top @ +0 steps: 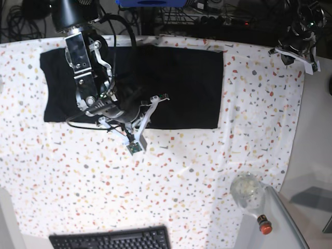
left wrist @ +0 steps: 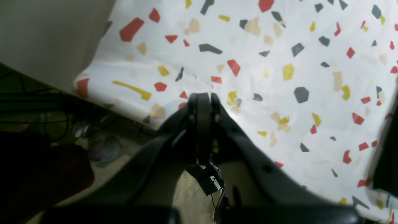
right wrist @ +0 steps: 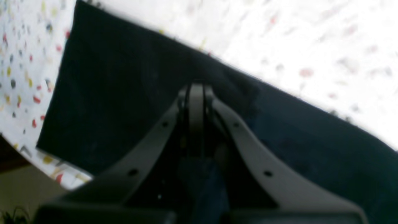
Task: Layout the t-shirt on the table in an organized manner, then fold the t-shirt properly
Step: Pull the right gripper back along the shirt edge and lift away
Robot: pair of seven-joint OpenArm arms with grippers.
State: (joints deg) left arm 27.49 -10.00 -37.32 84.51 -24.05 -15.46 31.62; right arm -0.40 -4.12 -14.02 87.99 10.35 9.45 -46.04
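Note:
The black t-shirt lies flat as a wide rectangle across the far part of the speckled table. My right gripper hovers over the shirt's middle, near its front edge. In the right wrist view its fingers are pressed together against the dark cloth. The blur hides whether any fabric is pinched. My left gripper sits at the table's far right corner, away from the shirt. In the left wrist view it is shut on nothing above the table's edge.
A black keyboard lies at the near edge. A clear round jar and a red-capped item stand at the near right, by the grey side surface. Cables run behind the table.

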